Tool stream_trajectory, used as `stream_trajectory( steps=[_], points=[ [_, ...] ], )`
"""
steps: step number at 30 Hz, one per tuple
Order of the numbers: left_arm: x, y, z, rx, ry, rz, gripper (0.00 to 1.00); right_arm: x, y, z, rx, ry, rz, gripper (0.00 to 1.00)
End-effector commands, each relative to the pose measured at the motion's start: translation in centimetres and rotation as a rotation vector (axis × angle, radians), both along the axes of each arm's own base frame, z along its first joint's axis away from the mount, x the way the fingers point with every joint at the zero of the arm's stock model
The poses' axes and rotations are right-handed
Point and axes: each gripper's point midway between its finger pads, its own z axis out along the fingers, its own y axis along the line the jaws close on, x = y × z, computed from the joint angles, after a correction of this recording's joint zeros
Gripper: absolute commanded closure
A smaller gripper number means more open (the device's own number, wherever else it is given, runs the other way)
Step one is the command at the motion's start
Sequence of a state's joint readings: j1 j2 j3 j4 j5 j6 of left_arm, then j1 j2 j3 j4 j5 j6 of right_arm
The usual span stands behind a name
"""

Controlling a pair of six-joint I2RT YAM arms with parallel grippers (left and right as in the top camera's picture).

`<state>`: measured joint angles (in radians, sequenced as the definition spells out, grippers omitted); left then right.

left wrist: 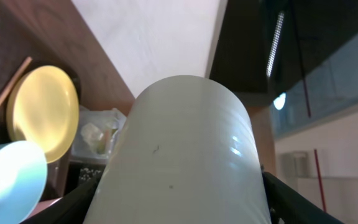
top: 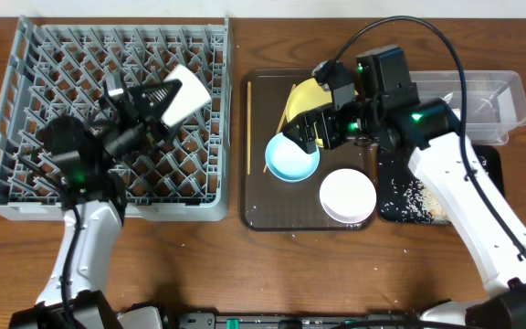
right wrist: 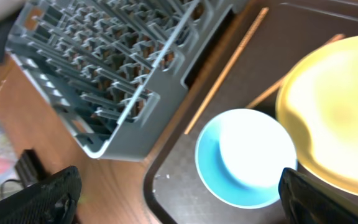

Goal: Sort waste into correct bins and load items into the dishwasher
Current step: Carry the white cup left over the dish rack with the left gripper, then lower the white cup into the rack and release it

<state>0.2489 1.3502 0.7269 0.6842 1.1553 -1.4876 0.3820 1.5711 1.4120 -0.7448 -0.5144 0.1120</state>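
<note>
My left gripper (top: 161, 102) is shut on the small white cup (top: 186, 94) and holds it tilted over the grey dish rack (top: 26, 174). The cup (left wrist: 182, 143) fills the left wrist view between my fingers (left wrist: 179, 208). My right gripper (top: 310, 131) is open and empty above the brown tray, over the light blue bowl (top: 290, 158) and beside the yellow plate (top: 304, 99). In the right wrist view its fingers (right wrist: 179, 199) stand wide apart above the blue bowl (right wrist: 247, 155), with the yellow plate (right wrist: 334, 112) at the right. A white bowl (top: 347, 196) sits on the tray. A chopstick (top: 249, 114) lies along its left edge.
The dark brown serving tray (top: 263, 215) holds the dishes. A clear tub (top: 496, 96) stands at the far right with napkin and sachet inside (left wrist: 98, 134). A black tray (top: 400, 210) in front of it holds rice scraps. The rack corner (right wrist: 104, 146) is near the tray.
</note>
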Motion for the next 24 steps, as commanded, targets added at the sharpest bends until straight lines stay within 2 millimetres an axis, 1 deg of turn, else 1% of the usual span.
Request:
stream_trajectory(
  steps=[1,7,11,17,24],
  points=[
    [0.8,0.3,2.5,0.115,-0.124,0.005,0.81,0.2,-0.7,0.5,-0.042,-0.049,-0.012,0.01],
    [1.6,1.0,2.8,0.210,-0.086,0.033,0.81,0.1,-0.8,0.4,-0.047,-0.045,-0.010,0.01],
    [1.6,1.5,2.0,0.295,-0.031,0.067,0.81,0.1,-0.8,0.3,-0.050,-0.045,-0.012,0.01],
    [0.3,2.1,-0.5,0.510,0.101,0.139,0.81,0.4,-1.2,0.2,-0.069,-0.052,-0.029,0.01],
    [-1.7,2.1,-2.6,0.805,0.240,0.189,0.77,0.5,-1.3,0.1,-0.075,-0.055,-0.034,0.01]
  ],
)
